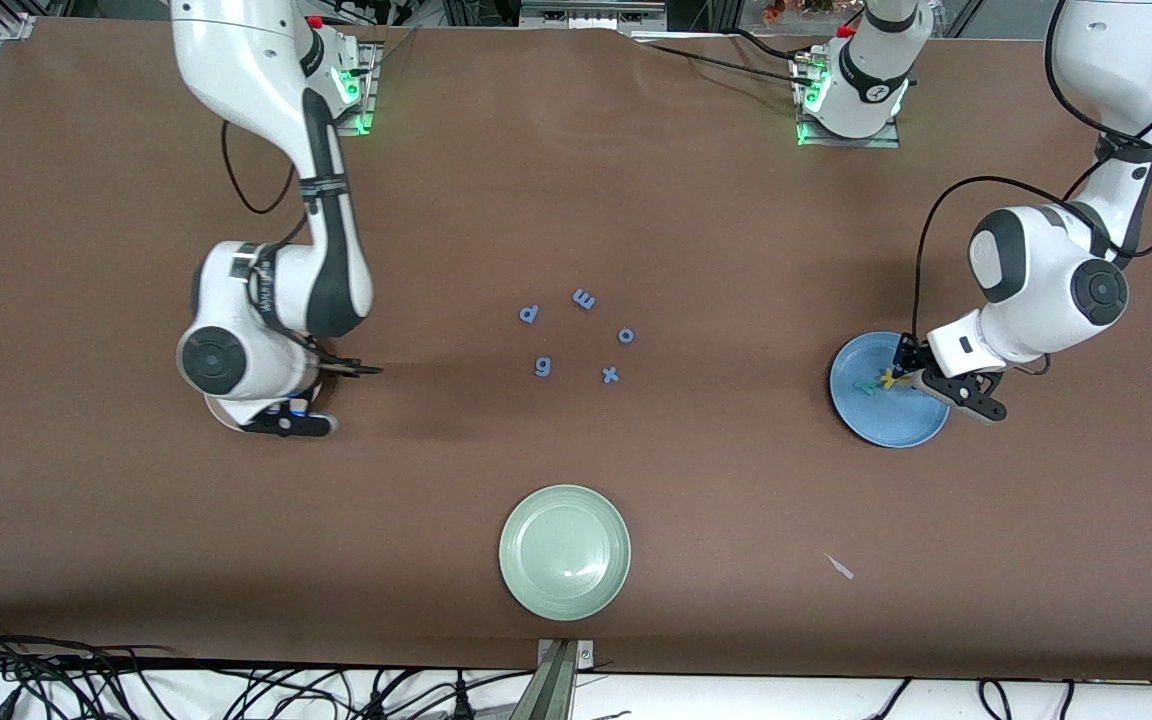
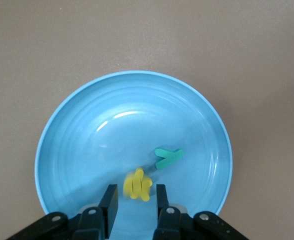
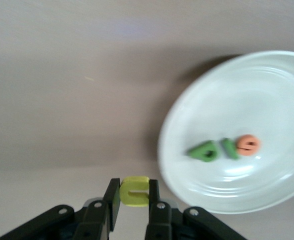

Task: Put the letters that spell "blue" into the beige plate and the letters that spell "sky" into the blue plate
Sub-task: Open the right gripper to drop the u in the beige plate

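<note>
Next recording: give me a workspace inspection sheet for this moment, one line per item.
Surface: brown table, flat.
Job's things: blue plate holds a teal-green y and yellow letters; beige plate holds a dark green b, thin green l and orange e.
Clutter: five blue letters mid-table; pale green plate nearer the front camera; small scrap.
Grippers: left gripper over the blue plate, jaws parted beside the yellow letters; right gripper grips the yellow u beside the beige plate.
Cables: bundles along the table's near edge.
Surroundings: metal frames at the bases.
</note>
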Robot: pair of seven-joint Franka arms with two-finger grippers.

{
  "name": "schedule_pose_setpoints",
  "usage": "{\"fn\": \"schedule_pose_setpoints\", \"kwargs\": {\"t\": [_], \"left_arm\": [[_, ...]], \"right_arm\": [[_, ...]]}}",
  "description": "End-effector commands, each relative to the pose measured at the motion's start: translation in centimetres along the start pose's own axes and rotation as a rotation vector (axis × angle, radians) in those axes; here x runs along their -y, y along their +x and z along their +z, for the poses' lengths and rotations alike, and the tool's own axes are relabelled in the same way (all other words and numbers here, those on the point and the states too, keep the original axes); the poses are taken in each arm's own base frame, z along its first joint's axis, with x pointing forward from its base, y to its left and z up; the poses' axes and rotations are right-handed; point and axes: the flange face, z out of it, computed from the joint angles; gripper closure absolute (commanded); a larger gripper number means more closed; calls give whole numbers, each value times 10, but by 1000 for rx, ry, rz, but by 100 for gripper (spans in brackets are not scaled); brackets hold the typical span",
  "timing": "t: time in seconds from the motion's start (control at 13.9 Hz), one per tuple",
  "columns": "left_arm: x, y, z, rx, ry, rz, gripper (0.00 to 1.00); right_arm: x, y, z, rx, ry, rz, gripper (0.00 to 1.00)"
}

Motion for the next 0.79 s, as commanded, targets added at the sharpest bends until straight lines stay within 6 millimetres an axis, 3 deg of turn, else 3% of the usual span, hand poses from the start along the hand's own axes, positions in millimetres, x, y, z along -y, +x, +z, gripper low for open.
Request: {"fn": "schedule_pose_setpoints", "kwargs": {"t": [0.0,0.14,0.22,0.29,0.36,0.43,0.5,0.57,0.72], "left_arm": [[0,-1,1,5,21,27,60],[0,-1,2,5,21,25,56],[0,-1,2,5,21,22,42],[0,-1,2,5,21,16,14],[0,-1,1,3,21,12,0],[-1,-2,-2,0,22,13,0],[-3,-3,-11,-1,24,15,0],[-7,-15,-15,9,20,13,0],[-22,-40,-51,-3,31,15,0]], "right_arm": [[-31,-25,11,-2,39,-60,95],[-50,-35,28,-21,43,-78,95],[-61,-40,40,-46,33,-89,95],[-69,-44,48,-81,24,-104,95],[-71,-45,50,-91,19,-111,91],[-72,-43,47,-96,19,-109,60],[-70,-42,44,-102,22,-94,1],[-68,-39,36,-109,26,-102,0],[-59,-34,18,-77,49,-110,0]]}}
